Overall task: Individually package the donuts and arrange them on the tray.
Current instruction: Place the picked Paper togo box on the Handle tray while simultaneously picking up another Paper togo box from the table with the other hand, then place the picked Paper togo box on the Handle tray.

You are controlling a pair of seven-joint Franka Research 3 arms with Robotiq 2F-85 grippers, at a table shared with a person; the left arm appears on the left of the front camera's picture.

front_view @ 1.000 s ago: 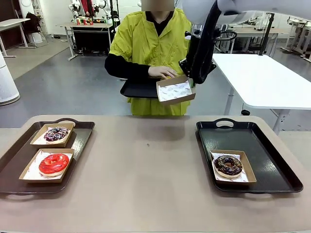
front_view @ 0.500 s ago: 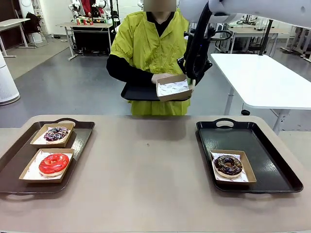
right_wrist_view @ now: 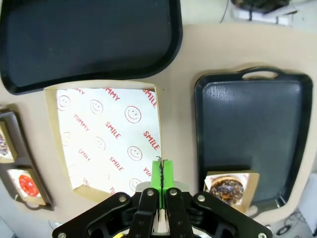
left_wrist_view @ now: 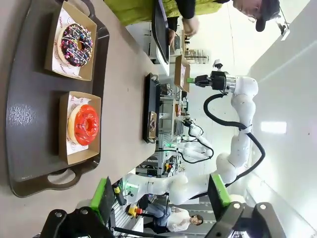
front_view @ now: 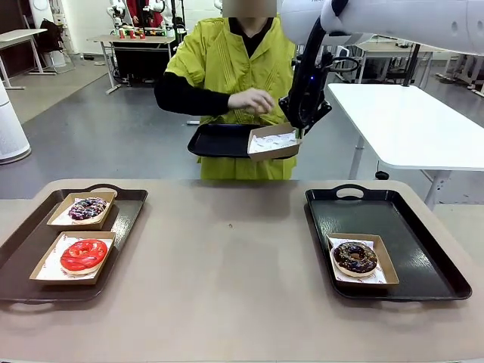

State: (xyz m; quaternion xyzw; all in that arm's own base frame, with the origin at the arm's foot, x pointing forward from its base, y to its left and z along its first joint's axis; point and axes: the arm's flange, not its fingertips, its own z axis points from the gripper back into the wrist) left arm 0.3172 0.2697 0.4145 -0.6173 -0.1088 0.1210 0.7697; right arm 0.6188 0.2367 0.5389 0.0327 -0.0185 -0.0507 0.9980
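Beyond the table's far edge, my right gripper (front_view: 301, 121) is shut on the rim of an empty cardboard box (front_view: 272, 141), lined with printed paper (right_wrist_view: 109, 139), and holds it beside the black tray (front_view: 219, 140) in the person's hand. The person's other hand (front_view: 253, 100) hovers above the box. A sprinkled donut (front_view: 88, 208) and a red donut (front_view: 83, 255) sit in boxes on the left tray (front_view: 23, 261). A chocolate donut (front_view: 355, 257) sits boxed on the right tray (front_view: 401, 219). My left gripper (left_wrist_view: 161, 196) is open off to the left side, pointing sideways across the table.
A white table (front_view: 412, 125) stands to the right behind the person. The brown tabletop (front_view: 227, 249) lies bare between the two trays. The right tray's far half (right_wrist_view: 252, 124) is unoccupied.
My right gripper has tilted the box flatter and brought it down next to the person's tray. The person's hand has lifted off the box.
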